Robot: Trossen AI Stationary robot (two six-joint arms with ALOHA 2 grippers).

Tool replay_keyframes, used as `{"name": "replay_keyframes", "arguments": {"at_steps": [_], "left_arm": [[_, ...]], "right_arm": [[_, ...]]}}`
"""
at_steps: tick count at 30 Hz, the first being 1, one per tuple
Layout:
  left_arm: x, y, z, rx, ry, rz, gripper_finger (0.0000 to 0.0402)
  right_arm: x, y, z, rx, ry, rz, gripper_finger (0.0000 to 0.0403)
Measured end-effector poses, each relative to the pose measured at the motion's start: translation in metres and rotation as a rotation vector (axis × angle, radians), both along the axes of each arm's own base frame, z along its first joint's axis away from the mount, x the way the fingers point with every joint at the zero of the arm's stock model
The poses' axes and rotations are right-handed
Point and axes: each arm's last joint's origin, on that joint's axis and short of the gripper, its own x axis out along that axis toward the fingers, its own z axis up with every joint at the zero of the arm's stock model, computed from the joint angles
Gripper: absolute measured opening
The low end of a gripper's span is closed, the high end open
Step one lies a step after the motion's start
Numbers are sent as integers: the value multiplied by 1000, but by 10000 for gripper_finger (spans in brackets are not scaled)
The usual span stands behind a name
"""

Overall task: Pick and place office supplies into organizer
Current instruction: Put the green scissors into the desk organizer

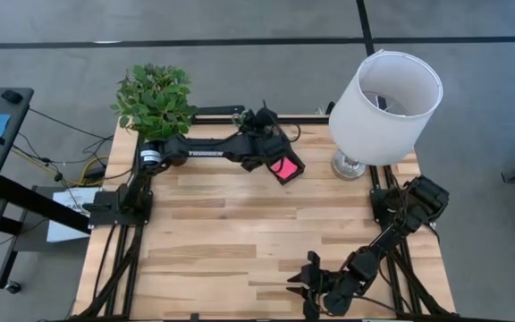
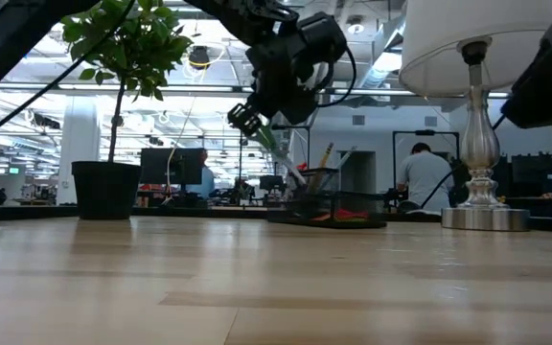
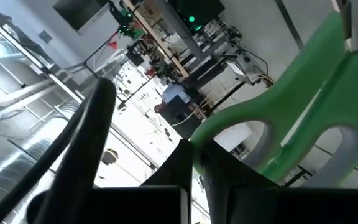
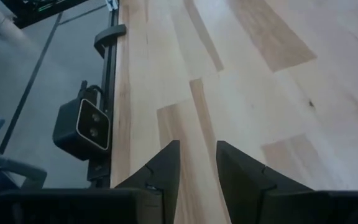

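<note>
We see the left hand point(image 2: 257, 125) closed tight on the green scissors point(image 3: 303, 106), above the black organizer point(image 2: 326, 203). The right hand point(image 4: 197, 165) rests low over the desk point(image 1: 240, 224), partly open and holding nothing.

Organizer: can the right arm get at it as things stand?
Probably not cleanly. The right gripper sits at the near edge, far from the organizer, and the left gripper, shut on the scissors, hangs right over it.

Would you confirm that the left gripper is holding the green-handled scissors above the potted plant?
Not quite: the left gripper holds the green-handled scissors above the black organizer, not the potted plant; the low view shows it.
</note>
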Motion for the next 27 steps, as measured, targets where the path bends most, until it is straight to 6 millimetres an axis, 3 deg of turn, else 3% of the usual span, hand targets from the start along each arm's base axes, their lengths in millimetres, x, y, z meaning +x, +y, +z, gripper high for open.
{"name": "replay_keyframes", "arguments": {"at_steps": [15, 27], "left_arm": [[7, -1, 59, -14, -86, -40, 2], [6, 32, 44, -96, 15, -75, 2]], "right_arm": [[-4, -1, -3, -24, 33, -3, 98], [-4, -1, -3, -1, 34, -18, 98]]}}
